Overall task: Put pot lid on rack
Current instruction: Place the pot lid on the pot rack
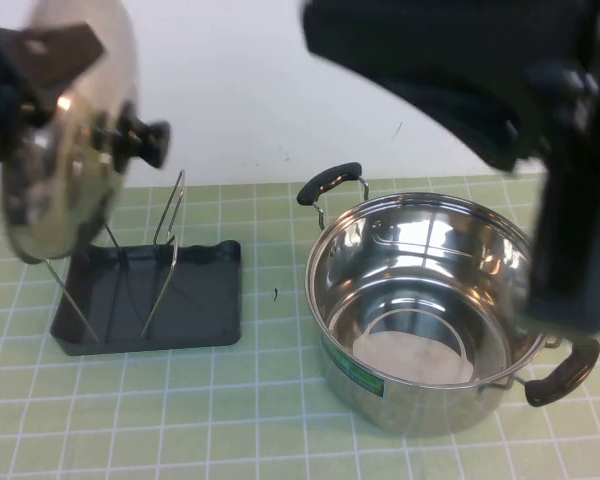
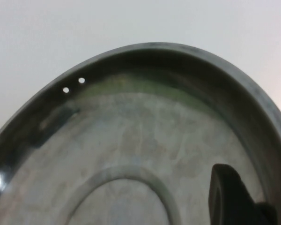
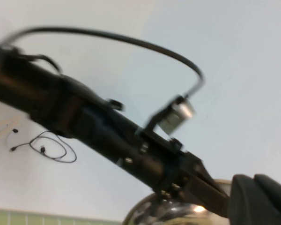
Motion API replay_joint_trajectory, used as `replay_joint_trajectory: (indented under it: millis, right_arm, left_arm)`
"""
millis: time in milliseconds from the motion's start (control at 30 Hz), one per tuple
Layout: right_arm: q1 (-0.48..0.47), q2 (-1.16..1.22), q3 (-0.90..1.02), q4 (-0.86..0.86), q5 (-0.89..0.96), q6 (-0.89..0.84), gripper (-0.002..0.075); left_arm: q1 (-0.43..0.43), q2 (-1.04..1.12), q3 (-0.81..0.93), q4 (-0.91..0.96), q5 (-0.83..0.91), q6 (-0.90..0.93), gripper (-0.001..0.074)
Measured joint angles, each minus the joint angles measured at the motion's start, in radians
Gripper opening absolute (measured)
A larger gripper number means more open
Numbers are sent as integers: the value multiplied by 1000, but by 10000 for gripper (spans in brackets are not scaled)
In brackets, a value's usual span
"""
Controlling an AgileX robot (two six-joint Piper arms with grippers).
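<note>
The pot lid (image 1: 65,150) is shiny and domed, with a black knob (image 1: 145,140). It hangs on edge in the air above the left end of the rack, knob facing right. My left gripper (image 1: 42,50) is shut on the lid's top rim. In the left wrist view one dark finger (image 2: 227,194) lies against the lid's underside (image 2: 131,140). The rack (image 1: 195,305) is a dark grey tray with wire uprights (image 1: 170,215), directly below the lid. My right gripper (image 3: 260,201) is raised high with its fingers together, holding nothing. It faces my left arm (image 3: 84,122).
The steel pot (image 1: 420,310) with two black handles stands open on the green checked mat, right of the rack. My right arm (image 1: 570,200) is a large dark shape over the pot's far right side. A white wall is behind.
</note>
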Motion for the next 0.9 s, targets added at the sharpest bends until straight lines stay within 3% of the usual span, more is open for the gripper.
replay_joint_trajectory:
  millis: [300,900]
  right_arm:
    - [0,-111,157,-23,-71,43,2]
    - [0,-150,201,-24,-132,46,0]
  left_arm:
    - [0,280,-33,2,31,56,145]
    - [0,429,-41,-4,31,171,145]
